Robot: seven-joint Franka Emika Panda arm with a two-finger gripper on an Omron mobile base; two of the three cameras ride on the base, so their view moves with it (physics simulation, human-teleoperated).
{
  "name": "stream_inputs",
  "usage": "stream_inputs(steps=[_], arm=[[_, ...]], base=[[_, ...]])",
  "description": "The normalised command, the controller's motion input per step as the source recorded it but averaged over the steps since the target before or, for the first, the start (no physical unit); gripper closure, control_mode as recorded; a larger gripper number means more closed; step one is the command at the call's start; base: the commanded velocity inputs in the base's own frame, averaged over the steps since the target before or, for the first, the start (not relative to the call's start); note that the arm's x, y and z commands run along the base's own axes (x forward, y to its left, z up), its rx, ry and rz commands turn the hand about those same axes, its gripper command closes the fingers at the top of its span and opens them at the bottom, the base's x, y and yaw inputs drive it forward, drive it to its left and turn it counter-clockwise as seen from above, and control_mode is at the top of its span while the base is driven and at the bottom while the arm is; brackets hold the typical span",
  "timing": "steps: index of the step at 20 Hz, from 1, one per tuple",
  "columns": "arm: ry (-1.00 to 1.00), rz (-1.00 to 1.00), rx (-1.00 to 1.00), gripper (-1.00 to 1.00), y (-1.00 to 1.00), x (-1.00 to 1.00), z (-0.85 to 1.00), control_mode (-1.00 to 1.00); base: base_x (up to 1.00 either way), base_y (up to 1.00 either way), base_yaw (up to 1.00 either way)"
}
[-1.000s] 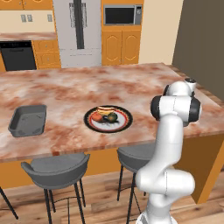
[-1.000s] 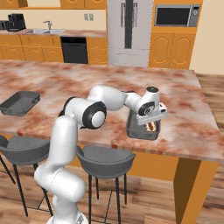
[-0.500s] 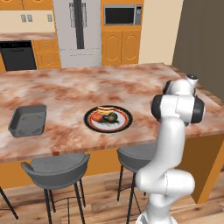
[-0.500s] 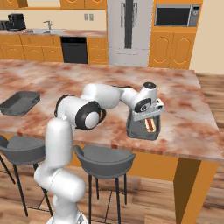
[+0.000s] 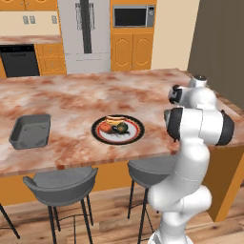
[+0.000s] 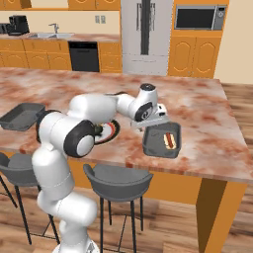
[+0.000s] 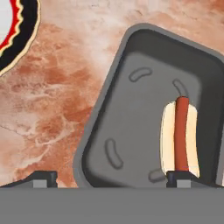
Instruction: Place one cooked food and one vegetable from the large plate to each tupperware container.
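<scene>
A hot dog lies in the right-hand tupperware container, a dark grey tray near the counter's front edge. My gripper hovers over that tray's left rim, open, with nothing between its fingertips. The large plate, black-rimmed with a red ring, holds an orange piece, a dark green piece and a bun-like piece. Its rim lies just left of the tray. The other tupperware container stands empty at the far left.
The marble counter runs wide behind the plate. Two grey stools stand under its front edge. In the right base view my own arm covers much of the plate. Cabinets, fridge and microwave line the back wall.
My hand has risen and swung left, from above the hot dog toward the tray's left rim and the plate. The jaws have spread a little wider. The hot dog stays in the tray.
</scene>
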Motion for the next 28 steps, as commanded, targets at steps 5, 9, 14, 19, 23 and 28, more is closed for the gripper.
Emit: stream_inputs(steps=[5,9,14,19,23,28], arm=[[0.00,-0.12,0.00,-1.00,1.00,-0.24,0.24,-1.00],[0.00,-0.07,0.02,-1.00,1.00,-0.40,0.09,-1.00],[0.05,-0.04,0.00,-1.00,1.00,-0.06,0.02,-1.00],[0.02,-0.02,0.00,-1.00,0.79,0.04,0.00,-1.00],[0.01,0.00,0.01,-1.00,0.77,0.00,0.01,-1.00],[0.04,0.00,0.12,-1.00,0.56,0.00,0.00,-1.00]], base=[[0.00,0.00,0.00],[0.00,0.00,0.00],[0.00,0.00,0.00],[0.00,0.00,0.00],[0.00,0.00,0.00],[0.00,0.00,0.00]])
